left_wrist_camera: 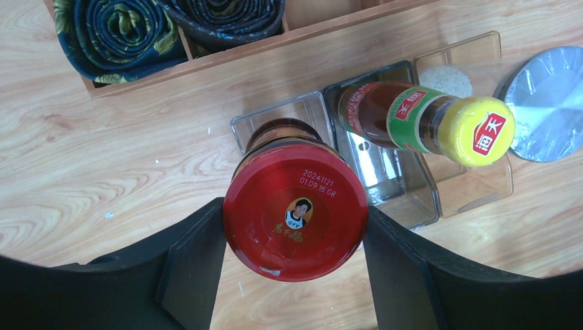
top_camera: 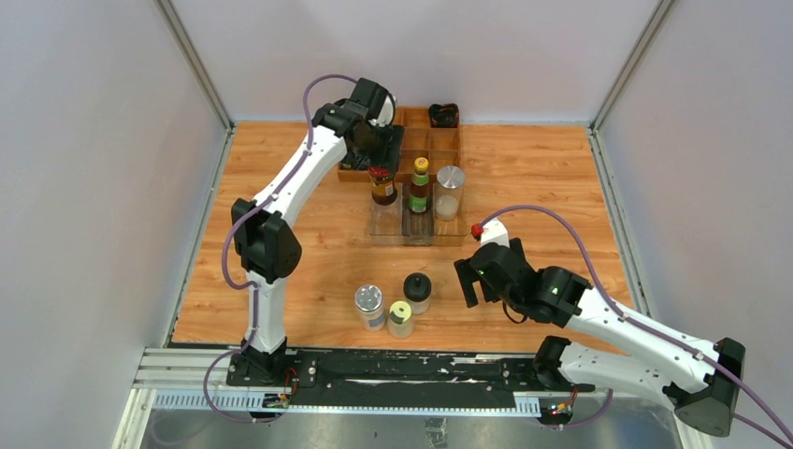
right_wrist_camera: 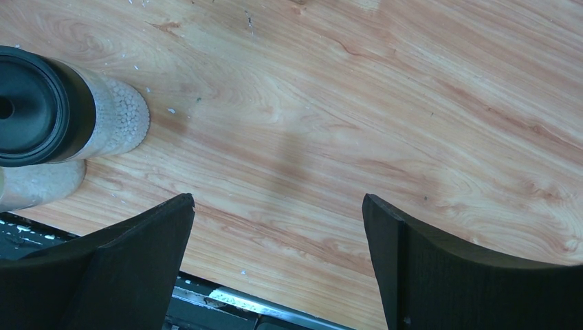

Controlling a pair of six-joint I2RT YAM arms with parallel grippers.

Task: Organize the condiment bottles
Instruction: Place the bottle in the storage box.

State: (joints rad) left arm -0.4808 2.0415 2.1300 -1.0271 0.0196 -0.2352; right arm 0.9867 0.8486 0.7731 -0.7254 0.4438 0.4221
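My left gripper [top_camera: 379, 161] reaches to the back and is shut on the red-capped jar [top_camera: 382, 184], its fingers [left_wrist_camera: 196, 261] touching both sides of the red cap [left_wrist_camera: 295, 210]. The jar is held in the air over the left compartment of the clear tray [top_camera: 386, 226]. A yellow-green-capped bottle [top_camera: 420, 185] and a silver-capped jar [top_camera: 450, 191] stand in the same tray. A silver-capped jar [top_camera: 369, 305], a black domed jar [top_camera: 417, 291] and a pale-yellow-capped jar [top_camera: 400, 318] stand near the front edge. My right gripper [top_camera: 470, 281] is open and empty, to the right of them.
A wooden divided box [top_camera: 439, 148] stands behind the tray, with dark coiled bundles [left_wrist_camera: 103, 34] in it. In the right wrist view the black domed jar [right_wrist_camera: 31, 106] is at the far left, and the table's front edge with a metal rail [right_wrist_camera: 227, 299] lies below my gripper [right_wrist_camera: 278, 206].
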